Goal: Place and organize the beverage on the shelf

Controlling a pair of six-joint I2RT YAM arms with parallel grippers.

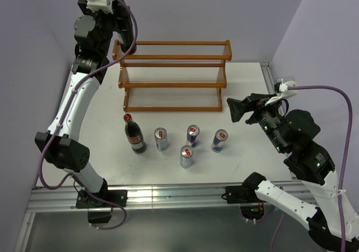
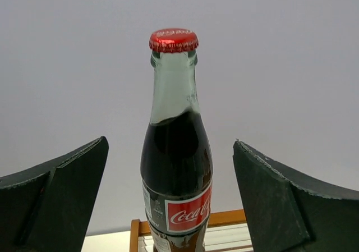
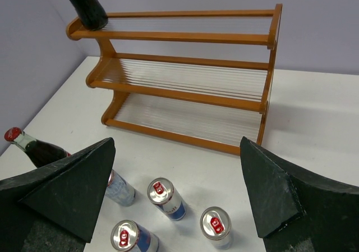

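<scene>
The left gripper (image 2: 170,141) is up at the shelf (image 1: 168,57), in the upper left of the overhead view. Its fingers (image 2: 61,196) stand wide apart with a cola bottle (image 2: 175,168) upright between them. Bare wall shows on both sides of the glass, so nothing is gripped. The bottle looks to be standing on its own at the left end of the top tier. Its base is cut off by the lower edge of the left wrist view, so how squarely it sits cannot be told. I judge this to be the end of one placement, with one drink on the shelf and five to go.

The second bottle (image 1: 134,137) and four cans (image 1: 186,156) stand in a loose group on the table (image 1: 247,83). They are in the lower middle of the overhead view, in front of the shelf and apart from it. The right gripper (image 3: 177,141) hangs at the right of that view, spread wide and empty, looking down on the shelf and the cans.

The next move calls for the left arm to draw straight back from the bottle without brushing it. A tall narrow bottle on thin rods would likely tip at a light knock. After that, the second bottle at the left of the group is the natural pick for that arm, to be set just beside the first. The cans lie nearer the right arm and would suit the lower tiers
</scene>
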